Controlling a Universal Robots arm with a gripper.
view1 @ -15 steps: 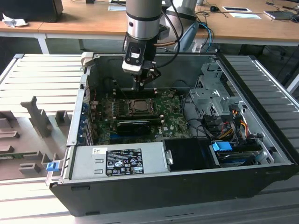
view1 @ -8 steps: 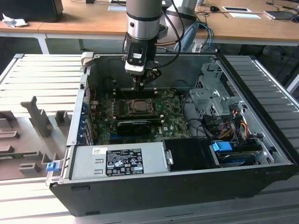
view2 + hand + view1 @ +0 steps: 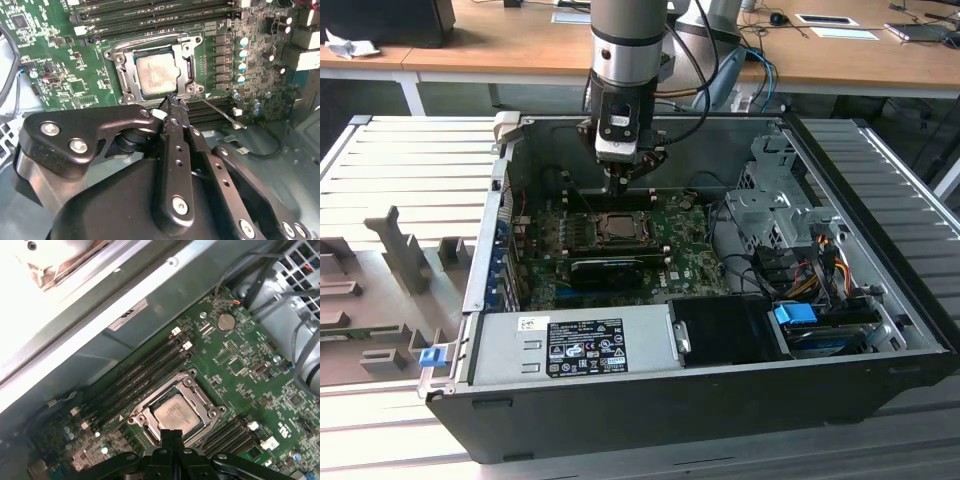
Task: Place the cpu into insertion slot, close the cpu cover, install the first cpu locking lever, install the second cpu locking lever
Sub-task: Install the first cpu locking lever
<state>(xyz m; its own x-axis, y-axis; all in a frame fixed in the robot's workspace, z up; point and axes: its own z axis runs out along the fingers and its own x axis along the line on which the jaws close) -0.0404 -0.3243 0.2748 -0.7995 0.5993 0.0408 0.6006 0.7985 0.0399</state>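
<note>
The cpu (image 3: 156, 75) lies flat in the insertion slot (image 3: 121, 65) on the green board, its pale metal face up. The silver cpu cover (image 3: 188, 59) lies down around it as a frame. A thin wire locking lever (image 3: 220, 112) sticks out from one socket corner, slanting away over the memory slots. My gripper (image 3: 172, 102) is shut with nothing between its fingers, its tips just off the socket edge near that lever's root. In the first wrist view the gripper (image 3: 171, 433) hangs over the cpu (image 3: 175, 413). The exterior view has the gripper (image 3: 620, 186) just above and behind the cpu (image 3: 617, 226).
The open computer case (image 3: 650, 400) lies on a slatted table. A long black finned card (image 3: 610, 268) sits in front of the socket, a power supply (image 3: 570, 345) at the near side, and a drive cage with cables (image 3: 800, 260) on the exterior view's right. Memory slots (image 3: 135, 375) flank the socket.
</note>
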